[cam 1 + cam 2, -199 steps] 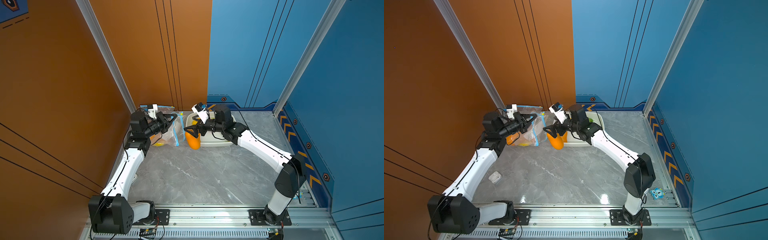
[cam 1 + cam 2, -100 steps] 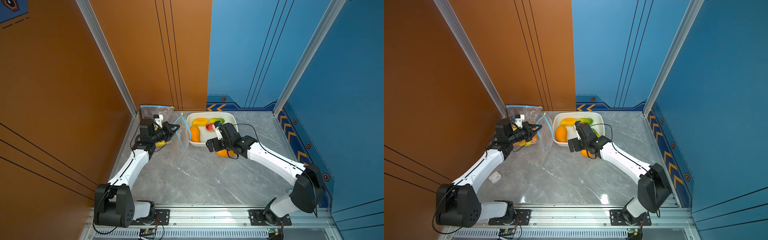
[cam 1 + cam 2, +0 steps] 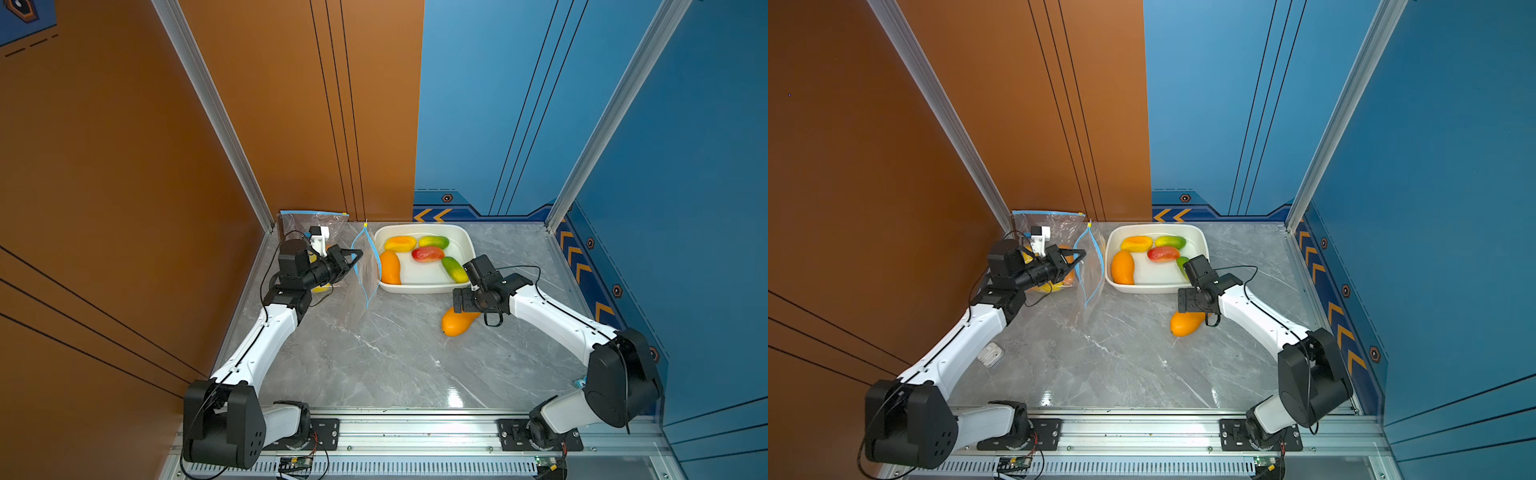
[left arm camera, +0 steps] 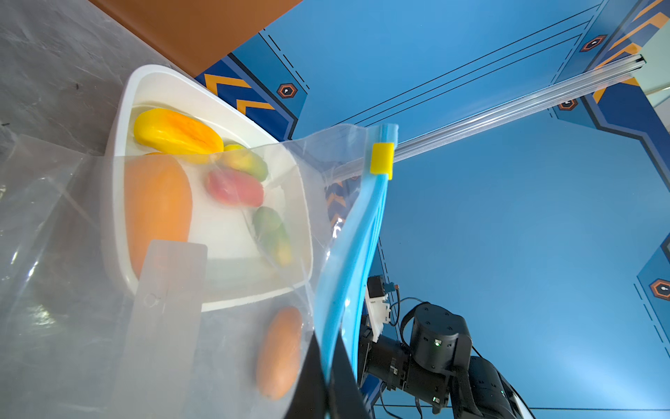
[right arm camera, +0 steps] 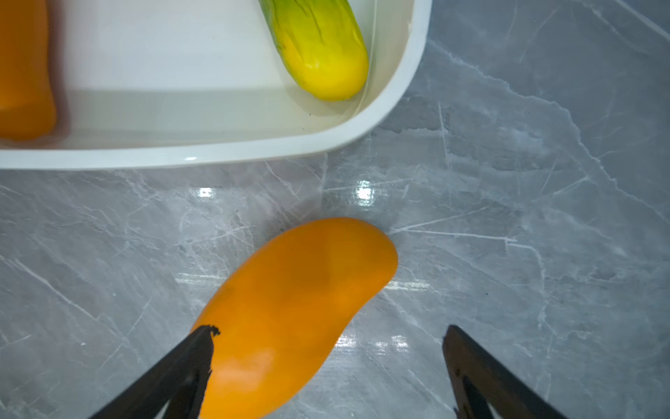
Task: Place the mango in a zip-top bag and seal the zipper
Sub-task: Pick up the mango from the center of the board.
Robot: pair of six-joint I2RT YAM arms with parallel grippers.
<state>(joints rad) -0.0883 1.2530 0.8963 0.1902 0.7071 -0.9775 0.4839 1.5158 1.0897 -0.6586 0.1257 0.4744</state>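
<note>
An orange mango point(image 3: 457, 322) point(image 3: 1185, 323) point(image 5: 290, 308) lies on the grey table in front of the white tray point(image 3: 424, 289). My right gripper point(image 3: 468, 311) point(image 5: 330, 329) hangs just above its near end, open, one fingertip point(image 5: 203, 337) at the fruit's edge. The clear zip-top bag point(image 3: 365, 270) point(image 3: 1090, 270) stands upright left of the tray, its blue-zippered mouth gaping. My left gripper point(image 3: 355, 259) point(image 4: 328, 362) is shut on the bag's blue rim point(image 4: 362, 235). The yellow slider point(image 4: 381, 159) sits at the zipper's far end.
Several mangoes, orange, yellow, red and green, lie in the tray point(image 3: 1142, 289). Another clear bag point(image 3: 307, 220) leans in the back left corner, with orange fruit point(image 3: 1067, 274) behind my left gripper. A small white object point(image 3: 990, 355) lies by the left wall.
My right arm has swung from beside the bag to the table in front of the tray and now hovers over the mango. My left arm has lowered, still holding the bag.
</note>
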